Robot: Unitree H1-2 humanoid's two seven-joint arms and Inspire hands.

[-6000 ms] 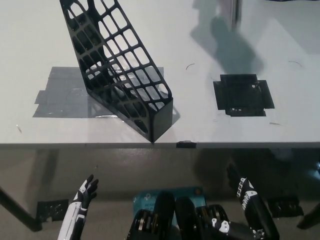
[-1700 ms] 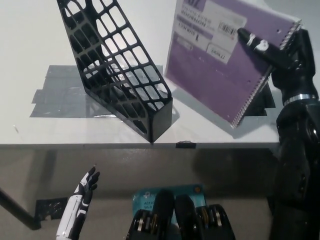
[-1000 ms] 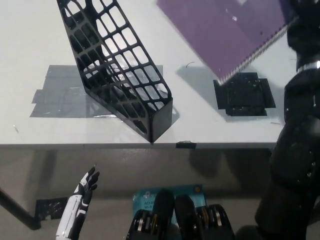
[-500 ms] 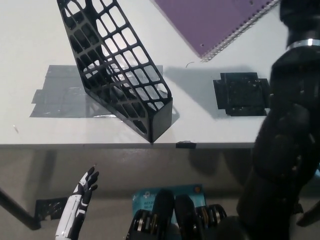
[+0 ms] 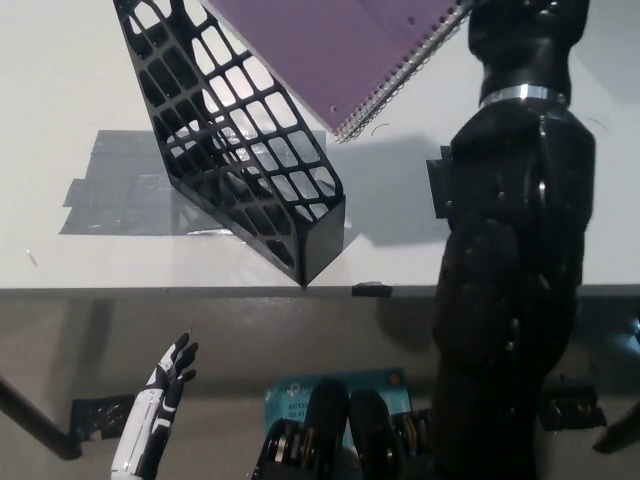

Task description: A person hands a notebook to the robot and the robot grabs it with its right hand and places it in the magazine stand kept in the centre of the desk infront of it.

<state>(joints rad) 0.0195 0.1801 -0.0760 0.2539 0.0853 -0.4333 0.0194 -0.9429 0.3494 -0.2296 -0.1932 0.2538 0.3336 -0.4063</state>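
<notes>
The purple spiral-bound notebook (image 5: 325,48) hangs in the air at the top of the head view, its lower corner just above the upper right side of the black lattice magazine stand (image 5: 240,150). The stand leans on the white desk (image 5: 60,110), its open top toward the far left. My black right arm rises from the bottom right, and my right hand (image 5: 512,40) at the top edge is shut on the notebook's spiral side. Below the desk at the lower left, my white left hand (image 5: 168,385) rests with fingers apart, holding nothing.
Grey tape (image 5: 115,190) lies on the desk beneath and left of the stand. A black square patch (image 5: 437,185) is mostly hidden behind my right arm. The desk's front edge (image 5: 150,290) crosses the picture, with a small black tab (image 5: 371,289) on it.
My right arm has swung left with the notebook, bringing it from the upper right to just above the stand. The arm now covers the black patch. The left hand has not moved.
</notes>
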